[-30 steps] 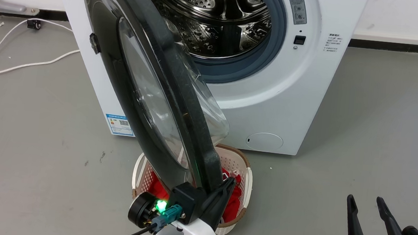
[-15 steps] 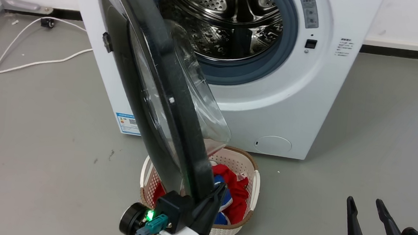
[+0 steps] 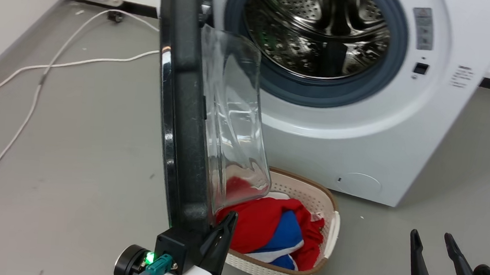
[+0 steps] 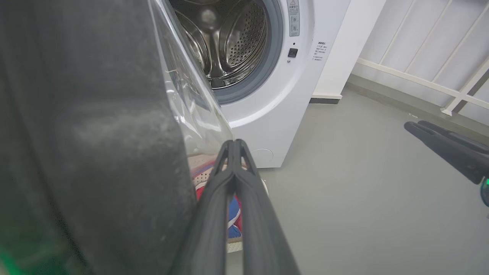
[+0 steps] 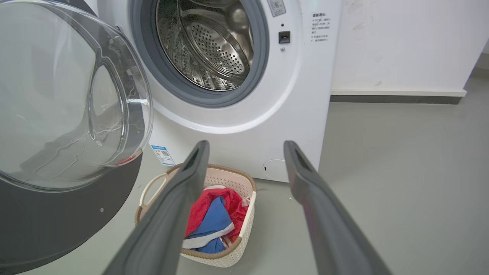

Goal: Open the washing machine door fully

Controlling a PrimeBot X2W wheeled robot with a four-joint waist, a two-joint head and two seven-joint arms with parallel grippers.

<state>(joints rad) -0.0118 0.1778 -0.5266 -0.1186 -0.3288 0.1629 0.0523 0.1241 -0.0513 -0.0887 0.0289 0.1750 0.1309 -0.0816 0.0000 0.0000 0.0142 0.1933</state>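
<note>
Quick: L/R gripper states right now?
Left gripper: shut, nothing gripped, fingers alongside the washing machine door rim.
Right gripper: open, empty, off to the side of the door.

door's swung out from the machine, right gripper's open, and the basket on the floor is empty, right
The basket is not empty: the right wrist view shows red and blue clothes in it. The rest holds: the washing machine door is swung out from the washing machine, and the right gripper is open.
</note>
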